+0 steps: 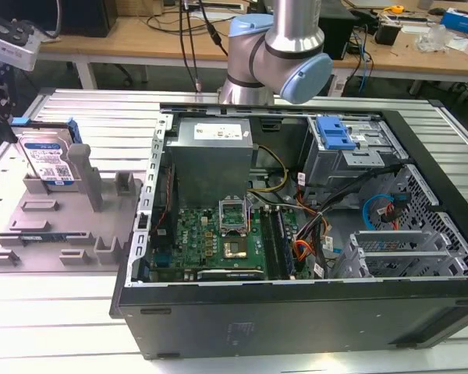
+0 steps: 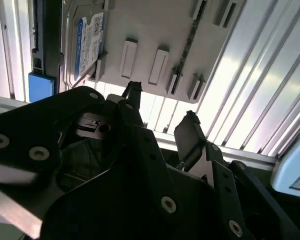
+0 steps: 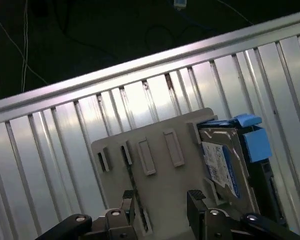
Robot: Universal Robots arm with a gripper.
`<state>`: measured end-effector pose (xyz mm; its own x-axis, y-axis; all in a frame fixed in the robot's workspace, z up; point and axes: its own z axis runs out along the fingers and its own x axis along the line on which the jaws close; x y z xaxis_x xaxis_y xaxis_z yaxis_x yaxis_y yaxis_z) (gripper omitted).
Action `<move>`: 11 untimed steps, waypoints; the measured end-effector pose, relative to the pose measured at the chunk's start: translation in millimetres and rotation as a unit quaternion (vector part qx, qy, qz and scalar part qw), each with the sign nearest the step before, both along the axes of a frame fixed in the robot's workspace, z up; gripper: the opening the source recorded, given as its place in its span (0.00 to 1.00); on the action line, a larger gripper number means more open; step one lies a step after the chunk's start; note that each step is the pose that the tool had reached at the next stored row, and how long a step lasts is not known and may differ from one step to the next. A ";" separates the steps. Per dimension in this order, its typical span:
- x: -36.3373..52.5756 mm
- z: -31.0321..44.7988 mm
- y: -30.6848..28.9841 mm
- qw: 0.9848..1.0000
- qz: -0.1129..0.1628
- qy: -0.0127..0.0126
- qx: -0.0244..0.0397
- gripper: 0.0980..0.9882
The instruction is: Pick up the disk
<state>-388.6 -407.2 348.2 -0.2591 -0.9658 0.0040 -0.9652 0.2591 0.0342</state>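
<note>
We see a grey plastic fixture tray (image 3: 162, 180) with raised slots just beyond our claw (image 3: 162, 200), resting on a ribbed silver metal table (image 3: 50, 150); an open black computer case (image 1: 296, 312) stands farther off.

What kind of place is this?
Probably a robotics lab or workshop for computer assembly: an open computer case sits on a ribbed metal table, a robot arm stands behind it, and wooden workbenches with cables line the background.

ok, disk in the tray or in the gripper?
In the tray. The disk sits on it; the gripper is apart, fingers open, nothing between.
</note>
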 end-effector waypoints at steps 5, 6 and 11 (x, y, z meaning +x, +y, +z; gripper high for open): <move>0.0 -3.4 0.0 0.996 0.089 -0.008 -0.003 0.50; 0.0 -3.6 0.1 0.995 0.095 -0.011 -0.003 0.50; 0.0 -3.9 1.3 0.994 0.107 -0.031 -0.009 0.50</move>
<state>-388.6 -405.9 344.3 -0.0489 -0.9987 0.0124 -0.9984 0.0485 -0.0294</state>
